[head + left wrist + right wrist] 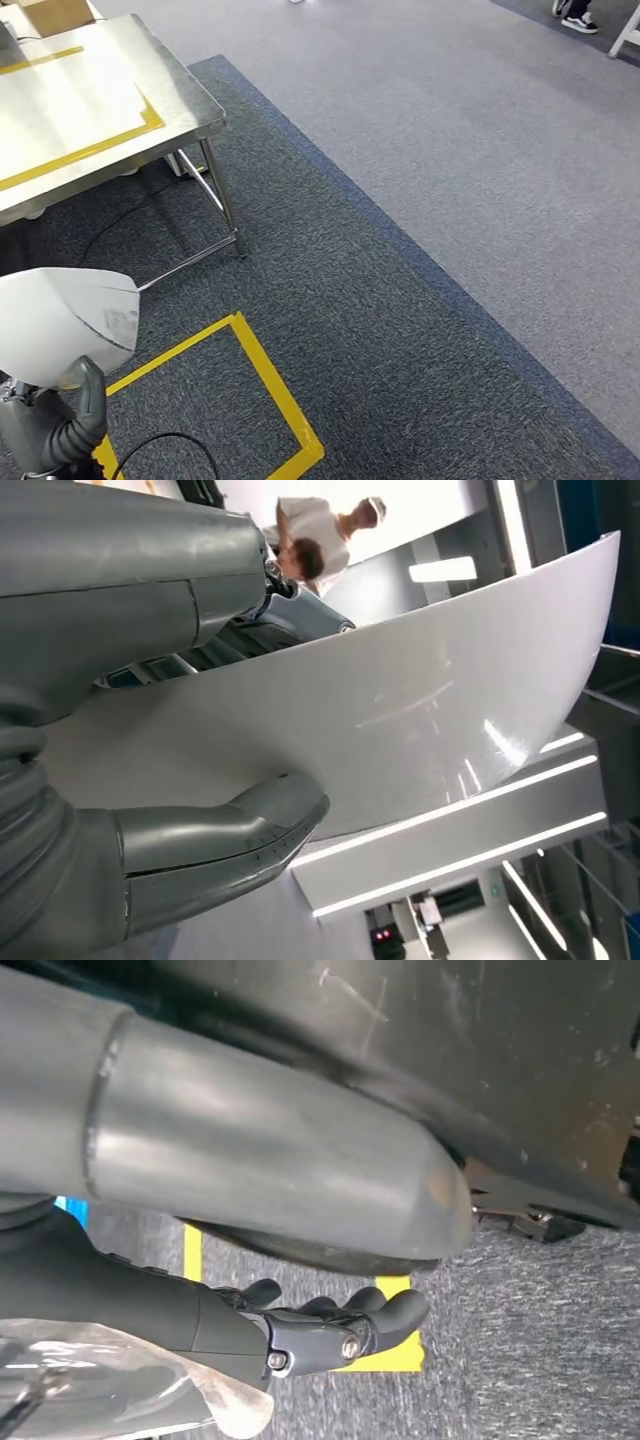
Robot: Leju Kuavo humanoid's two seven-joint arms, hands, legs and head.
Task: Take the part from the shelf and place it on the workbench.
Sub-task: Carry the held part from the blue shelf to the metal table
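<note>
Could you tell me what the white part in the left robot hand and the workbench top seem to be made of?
White part: probably smooth glossy plastic or painted panel; it mirrors ceiling lights. Workbench: looks like brushed stainless steel, silvery with dull reflections, marked with yellow tape. The left robot hand grips the part.

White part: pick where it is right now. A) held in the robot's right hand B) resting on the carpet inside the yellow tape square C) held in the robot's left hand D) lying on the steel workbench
C: the left hand grips the white part, thumb on one face, fingers on the other, off the steel workbench.
</note>
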